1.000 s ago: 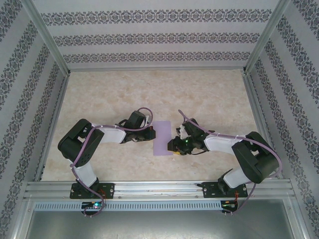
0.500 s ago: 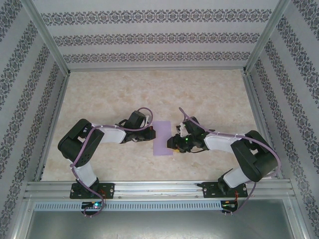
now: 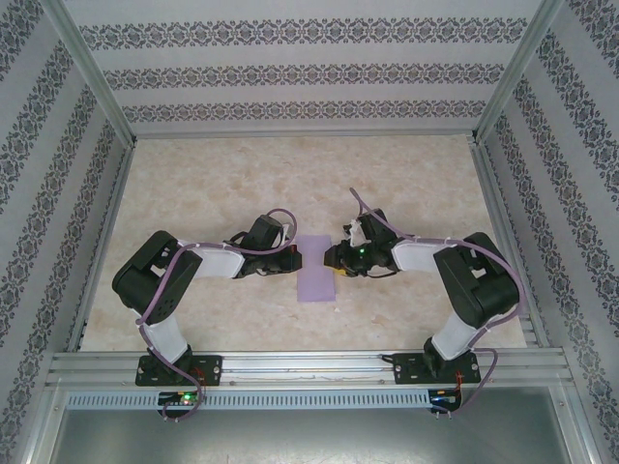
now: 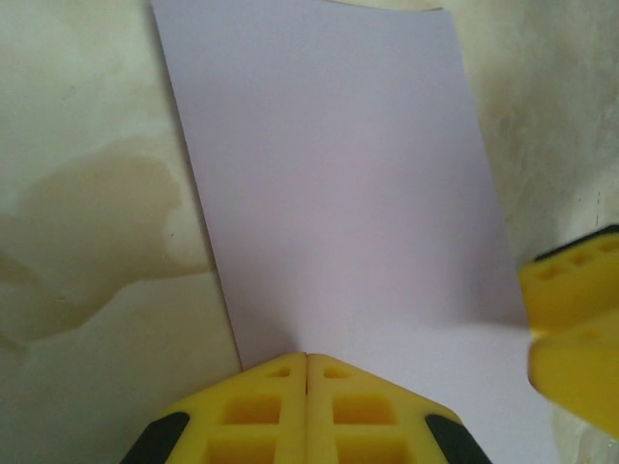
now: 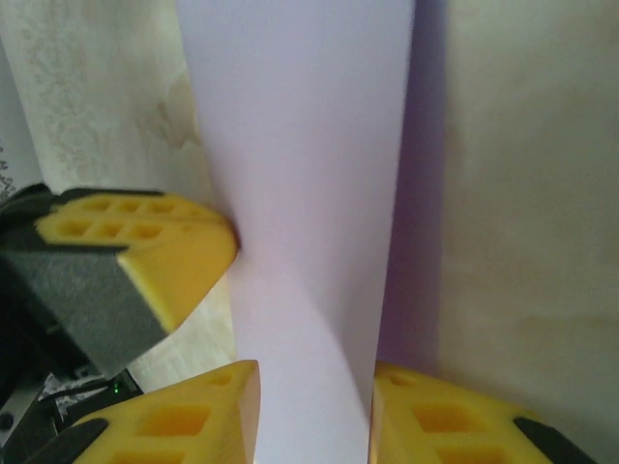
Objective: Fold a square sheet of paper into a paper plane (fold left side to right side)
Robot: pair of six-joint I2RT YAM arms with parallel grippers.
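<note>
The square sheet of paper (image 3: 316, 270) lies mid-table as a narrow lavender rectangle, folded in half. My left gripper (image 3: 295, 259) is shut, its yellow tips (image 4: 307, 360) resting on the paper's (image 4: 338, 193) left edge. My right gripper (image 3: 337, 263) stands at the right edge, open. In the right wrist view the paper (image 5: 300, 174) runs up between the right gripper's (image 5: 314, 401) spread fingers, its edge raised off the table with a purple shadow under it. The left gripper's tip (image 5: 160, 251) touches the paper's far side there.
The beige marbled tabletop (image 3: 213, 184) is bounded by aluminium rails and patterned walls (image 3: 309, 72). Both arms reach inward from their bases at the near rail (image 3: 309, 367), their elbows bowed out to the left and right sides.
My right gripper has slid away from the near corner along the paper's right edge toward its middle, and its jaws narrowed slightly. The left gripper has stayed put.
</note>
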